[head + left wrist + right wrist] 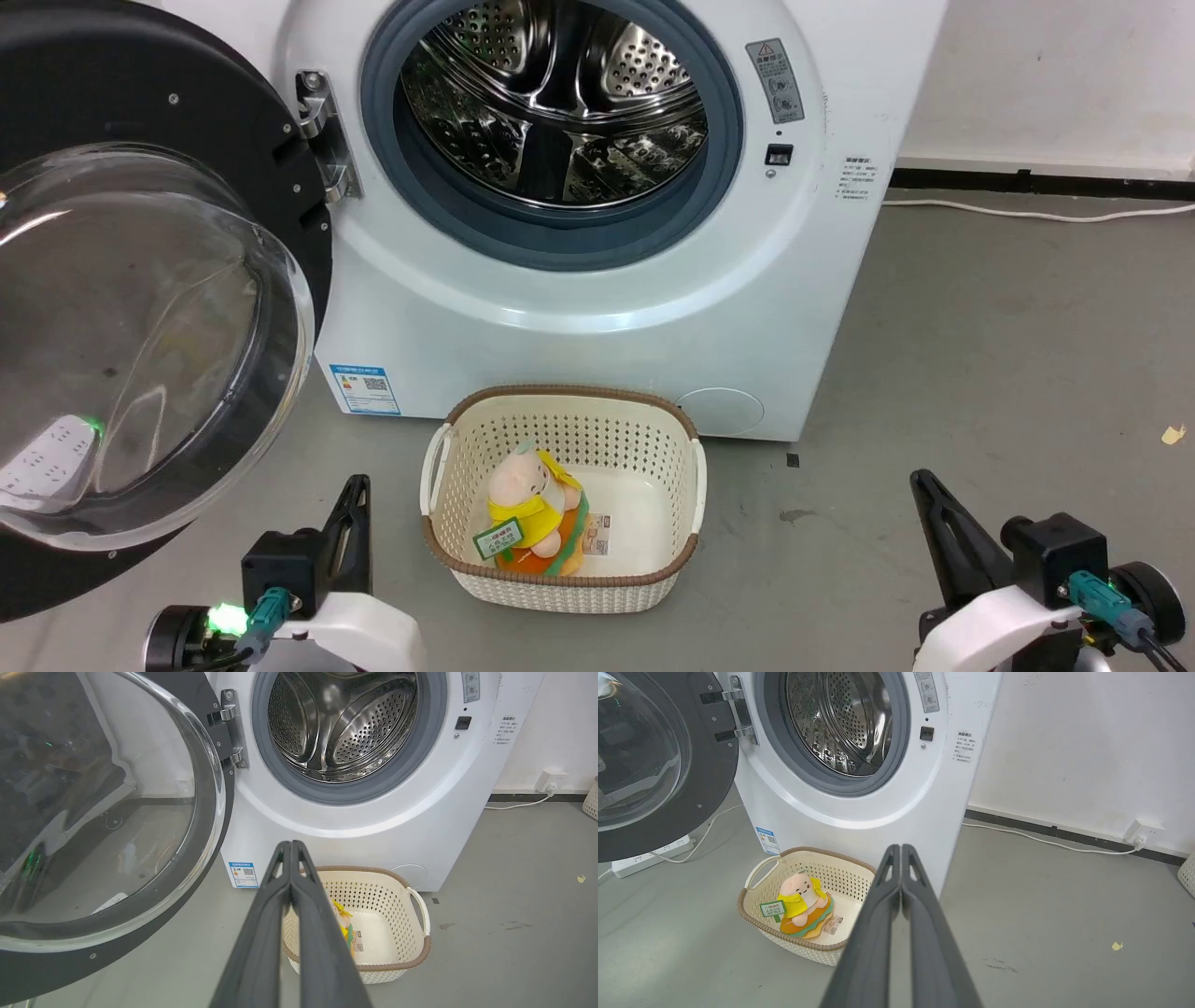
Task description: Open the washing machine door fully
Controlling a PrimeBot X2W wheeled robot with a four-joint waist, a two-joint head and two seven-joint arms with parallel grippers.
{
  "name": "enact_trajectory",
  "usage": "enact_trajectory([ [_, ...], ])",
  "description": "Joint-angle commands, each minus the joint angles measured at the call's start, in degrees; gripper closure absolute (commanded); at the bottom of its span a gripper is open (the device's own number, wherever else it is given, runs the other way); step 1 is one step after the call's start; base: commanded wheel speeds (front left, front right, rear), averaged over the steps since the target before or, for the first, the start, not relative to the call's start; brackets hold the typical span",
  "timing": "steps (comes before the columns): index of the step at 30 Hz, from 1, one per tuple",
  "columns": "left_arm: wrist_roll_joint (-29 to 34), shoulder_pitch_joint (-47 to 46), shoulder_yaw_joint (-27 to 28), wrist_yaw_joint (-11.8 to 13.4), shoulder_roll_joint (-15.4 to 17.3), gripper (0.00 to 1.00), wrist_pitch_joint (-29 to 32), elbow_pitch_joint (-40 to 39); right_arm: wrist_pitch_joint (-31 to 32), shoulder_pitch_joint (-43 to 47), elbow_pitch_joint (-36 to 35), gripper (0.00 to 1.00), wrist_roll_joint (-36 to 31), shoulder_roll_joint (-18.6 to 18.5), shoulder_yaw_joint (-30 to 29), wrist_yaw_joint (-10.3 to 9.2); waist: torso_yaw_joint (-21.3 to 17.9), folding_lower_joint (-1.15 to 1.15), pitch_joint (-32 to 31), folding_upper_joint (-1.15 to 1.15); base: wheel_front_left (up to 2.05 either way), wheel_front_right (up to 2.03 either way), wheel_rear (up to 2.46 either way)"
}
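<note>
The white washing machine (597, 308) faces me with its steel drum exposed. Its black-rimmed door (140, 345) with the bulging glass bowl stands swung wide out to the left on its hinge (327, 140); the door (107, 821) and the door (654, 760) show the same in both wrist views. My left gripper (355, 490) sits low at the lower left, shut with nothing in it, to the right of the door's lower rim and clear of it. Over at the lower right, my right gripper (924, 485) is likewise shut and empty. Fingertips meet in the wrist views: left gripper (290, 845), right gripper (897, 848).
A cream perforated basket (448, 448) holding a plush toy (532, 513) stands on the grey floor in front of the machine, between my grippers. A white cable (1027, 213) runs along the wall base at right. A power strip (649, 856) lies under the door.
</note>
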Motion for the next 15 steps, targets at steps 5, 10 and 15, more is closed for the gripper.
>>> enact_trajectory([
  [5,0.16,-0.87,0.06,-0.31,0.08,1.00,0.02,-0.25,0.07,-0.72,-0.29,1.00,-0.43,0.28,-0.01,0.05,0.00,0.01,0.00,0.00,0.00,0.00,0.00],
  [10,0.16,-0.87,0.06,-0.31,0.08,1.00,0.02,-0.25,0.07,-0.72,-0.29,1.00,-0.43,0.28,-0.01,0.05,0.00,0.01,0.00,0.00,0.00,0.00,0.00],
  [15,0.16,-0.87,0.06,-0.31,0.08,1.00,0.02,-0.25,0.07,-0.72,-0.29,1.00,-0.43,0.28,-0.01,0.05,0.00,0.01,0.00,0.00,0.00,0.00,0.00],
])
